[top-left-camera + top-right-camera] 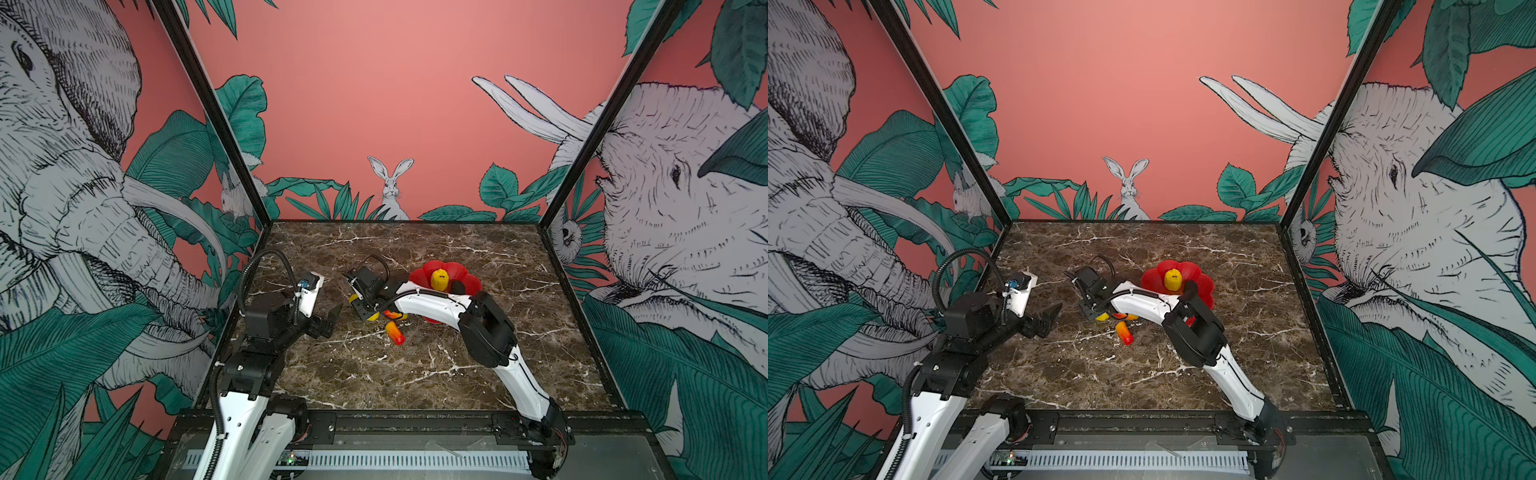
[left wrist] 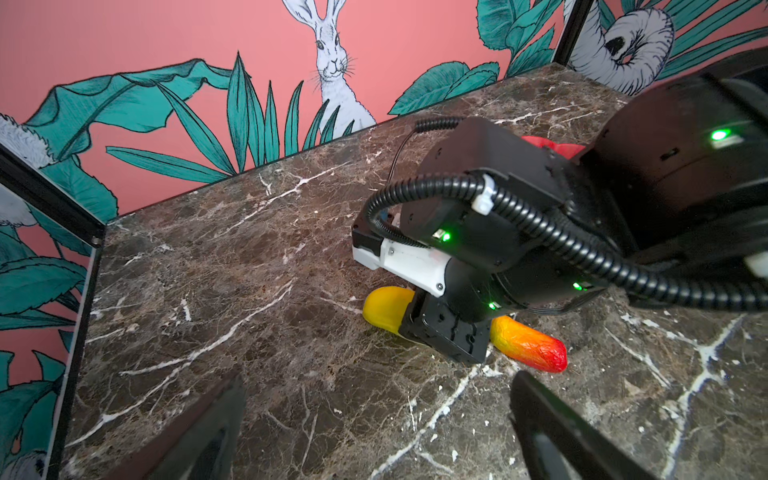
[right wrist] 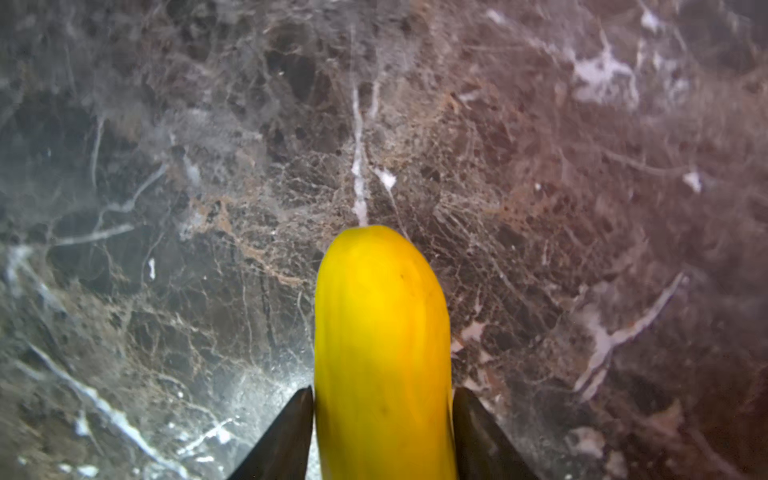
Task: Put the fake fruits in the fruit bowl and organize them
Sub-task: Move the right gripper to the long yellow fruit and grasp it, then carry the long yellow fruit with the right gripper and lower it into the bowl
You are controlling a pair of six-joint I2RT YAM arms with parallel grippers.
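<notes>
Right hand [image 3: 382, 432]: lowered to the desk [image 1: 415, 374], its two dark fingers [image 3: 291, 432] pressed against either flank of the long yellow fruit [image 3: 380, 353]; closed on it, the fruit apparently not yet lifted.
Left hand [image 1: 328, 322]: jaws apart, holding nothing, hovering just beside the loose fruits.
Long yellow fruit: lies on the desk, one end projecting beyond the fingers; in a top view its two ends show on either side of the right hand.
Handling: likely light, rigid, glossy plastic; the smooth rounded skin could slip or pivot between flat fingers, so a hold across the middle of its length seems safest.
Red-orange-yellow fruit [image 1: 395, 332]: on the desk just beside the right hand, red end toward the camera; a second one [image 1: 390, 314] lies partly hidden under the arm.
Fruit bowl [image 1: 457, 272]: red, petal-rimmed, behind the right arm; it holds the stubby yellow fruit [image 1: 439, 279] and the dark oval fruit [image 1: 458, 286].
</notes>
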